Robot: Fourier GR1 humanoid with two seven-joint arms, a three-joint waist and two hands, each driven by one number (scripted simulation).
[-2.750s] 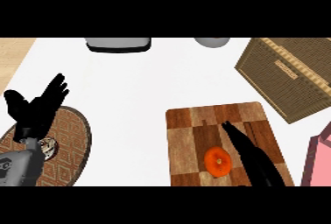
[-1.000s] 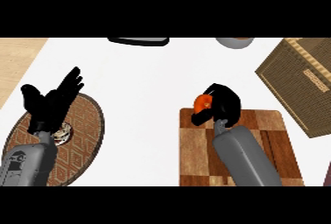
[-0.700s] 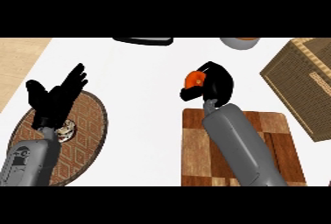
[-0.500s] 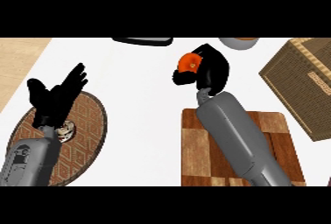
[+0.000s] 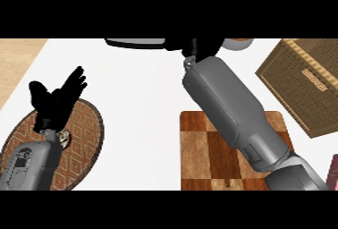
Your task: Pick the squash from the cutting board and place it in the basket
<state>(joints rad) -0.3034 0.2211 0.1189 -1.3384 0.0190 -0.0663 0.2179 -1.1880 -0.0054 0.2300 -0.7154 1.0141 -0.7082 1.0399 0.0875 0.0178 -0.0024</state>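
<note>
Right hand (image 5: pixel 204 45) has swept up off the cutting board (image 5: pixel 204 156) to the top edge; its grip, the squash and its long axis can't be made out. Left hand (image 5: pixel 58 96) rests spread, centre left.

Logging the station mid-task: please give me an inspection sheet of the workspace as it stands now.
Surface: white counter.
Job's things: cutting board near right, partly under the right forearm; basket far right; squash not visible.
Clutter: brown patterned plate at left; dark flat object and grey round object at far edge; pink item at right edge.
Hands: left hand open, fingers up, resting over the plate; right hand at far edge, mostly cut off.
Cables: nothing seen.
Surroundings: tan strip left of the counter.
</note>
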